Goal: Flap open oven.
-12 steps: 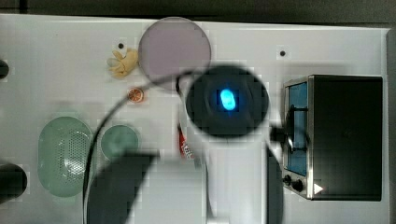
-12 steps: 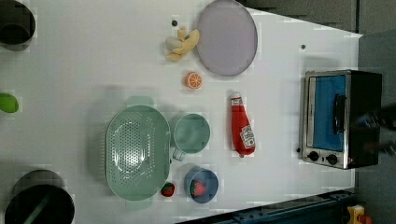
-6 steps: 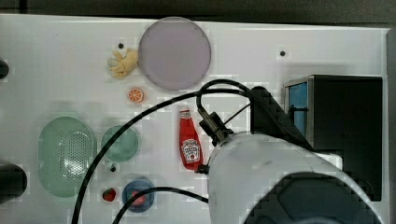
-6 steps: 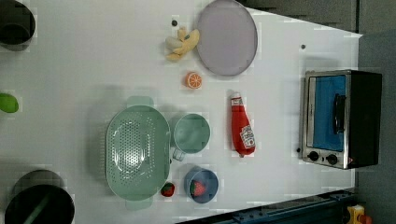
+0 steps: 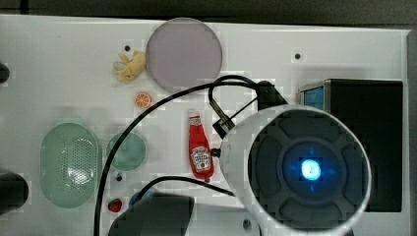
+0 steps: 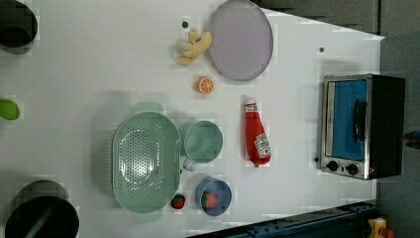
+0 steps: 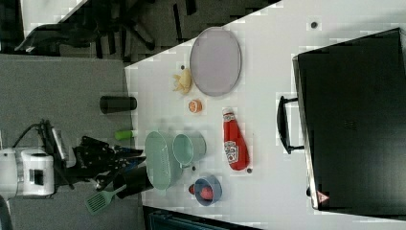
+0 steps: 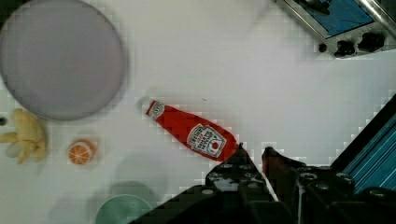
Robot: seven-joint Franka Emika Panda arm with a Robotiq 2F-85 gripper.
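Wrist view: the gripper (image 8: 254, 154) hangs above the table (image 8: 261, 84), its fingers (image 8: 240, 156) nearly together with nothing between; a ketchup bottle (image 8: 194, 134) lies below. The oven (image 6: 361, 126) door is closed.

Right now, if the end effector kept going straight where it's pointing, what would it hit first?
Probably the bare white table, just beside the ketchup bottle; the end effector points down there, though depth is unclear.

The arm's round housing (image 5: 305, 169) hides most of the oven (image 5: 369, 142) front in the top view.
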